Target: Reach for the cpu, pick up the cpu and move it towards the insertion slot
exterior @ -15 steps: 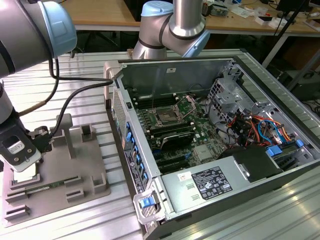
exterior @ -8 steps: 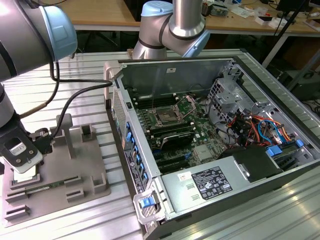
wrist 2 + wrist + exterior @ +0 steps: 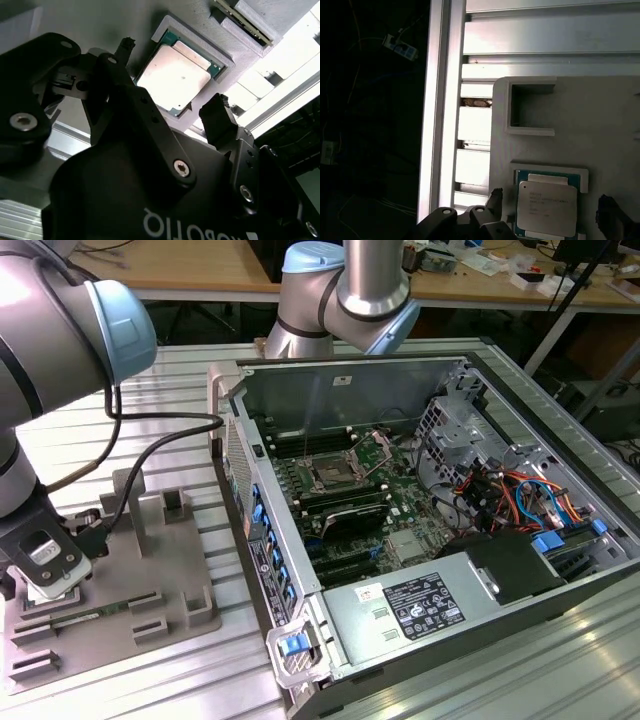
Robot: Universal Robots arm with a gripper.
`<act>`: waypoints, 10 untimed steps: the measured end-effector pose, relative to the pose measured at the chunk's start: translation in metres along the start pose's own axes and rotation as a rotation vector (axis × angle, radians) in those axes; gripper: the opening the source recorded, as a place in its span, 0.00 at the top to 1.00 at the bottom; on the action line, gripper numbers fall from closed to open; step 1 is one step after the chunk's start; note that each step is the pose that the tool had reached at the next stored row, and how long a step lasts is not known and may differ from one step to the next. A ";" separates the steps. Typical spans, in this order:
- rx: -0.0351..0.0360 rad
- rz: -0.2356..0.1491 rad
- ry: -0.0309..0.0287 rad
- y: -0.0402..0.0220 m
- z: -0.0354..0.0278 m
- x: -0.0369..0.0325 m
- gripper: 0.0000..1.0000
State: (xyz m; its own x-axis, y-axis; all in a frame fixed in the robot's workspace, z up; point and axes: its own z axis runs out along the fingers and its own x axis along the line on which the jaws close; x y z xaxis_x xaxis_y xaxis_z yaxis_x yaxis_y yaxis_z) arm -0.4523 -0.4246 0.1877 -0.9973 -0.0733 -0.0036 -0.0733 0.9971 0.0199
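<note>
Second wrist view shows the gripper (image 3: 172, 75) with jaws spread; the cpu (image 3: 175, 82) lies between them in its gray fixture (image 3: 100, 20) pocket, well apart from the insertion slot (image 3: 330, 477).

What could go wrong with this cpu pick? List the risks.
1. The open hand straddles the cpu, which lies inside a raised pocket rim; its fingers may land on that rim instead of the chip's edges.
2. The chip is thin, so a skewed close could tilt or drop it.
</note>
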 end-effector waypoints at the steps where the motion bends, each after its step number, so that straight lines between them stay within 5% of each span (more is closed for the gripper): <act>1: 0.0000 0.000 0.0000 0.0000 0.0014 0.0000 0.19; 10: 0.0004 0.000 -0.0057 0.0001 0.0021 0.0001 0.29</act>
State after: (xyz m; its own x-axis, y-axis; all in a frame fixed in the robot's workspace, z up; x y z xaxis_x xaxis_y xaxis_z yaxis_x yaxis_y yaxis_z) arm -0.4524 -0.4245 0.1856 -0.9973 -0.0731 -0.0093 -0.0733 0.9971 0.0195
